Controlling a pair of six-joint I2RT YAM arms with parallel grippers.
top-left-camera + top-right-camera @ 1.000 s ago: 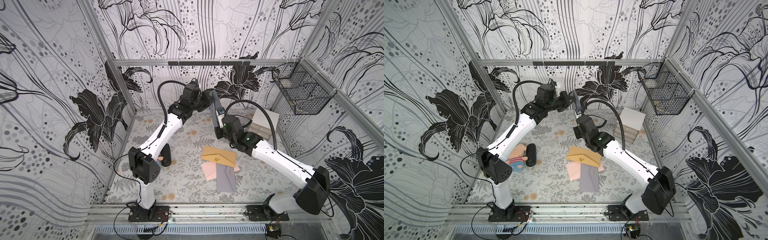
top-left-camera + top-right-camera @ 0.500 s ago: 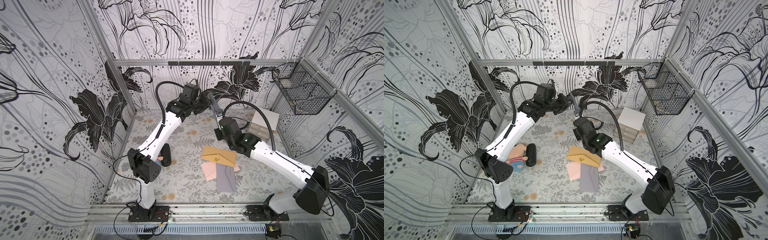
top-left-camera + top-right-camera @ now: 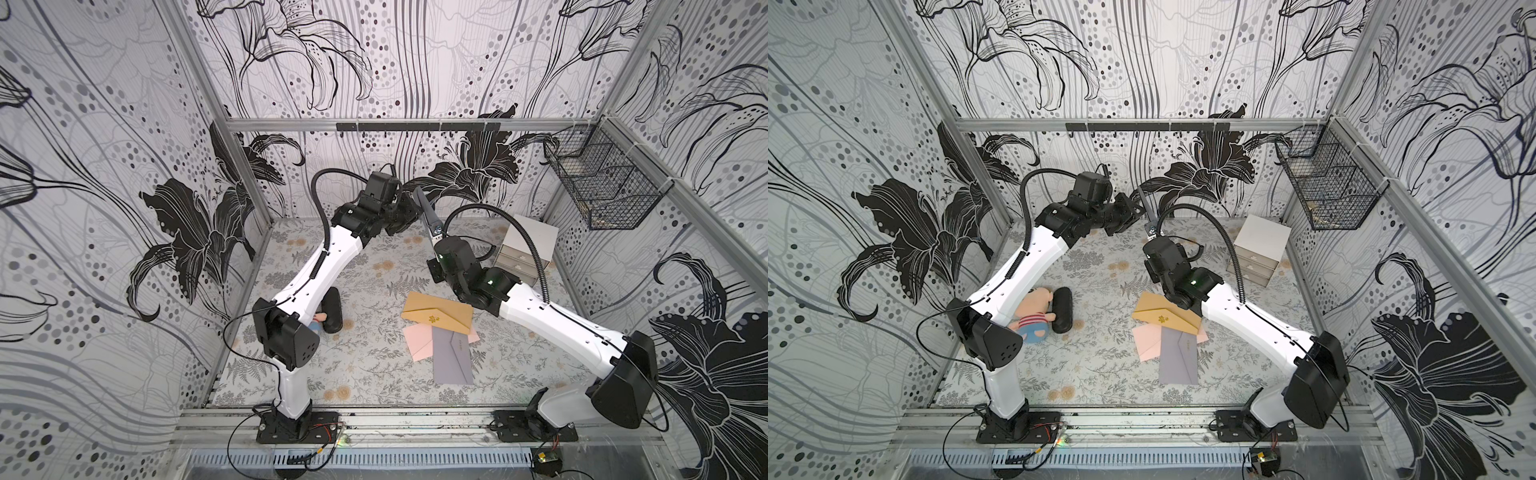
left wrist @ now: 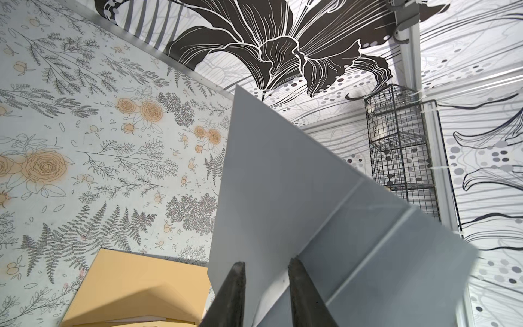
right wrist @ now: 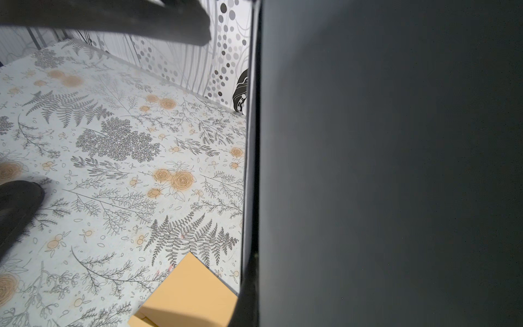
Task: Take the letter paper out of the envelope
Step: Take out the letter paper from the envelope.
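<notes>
Envelope (image 3: 424,205), grey, stands edge-on at upper centre of the frame, raised above the bench (image 3: 374,291) and pinched by the right tool (image 3: 435,233). Facing its flat side, the left tool (image 4: 266,263) is spread.

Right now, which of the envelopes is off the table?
The grey envelope held up at the back, clamped in the right gripper. The tan envelope, the pink envelope and the other grey envelope all lie flat on the table.
</notes>
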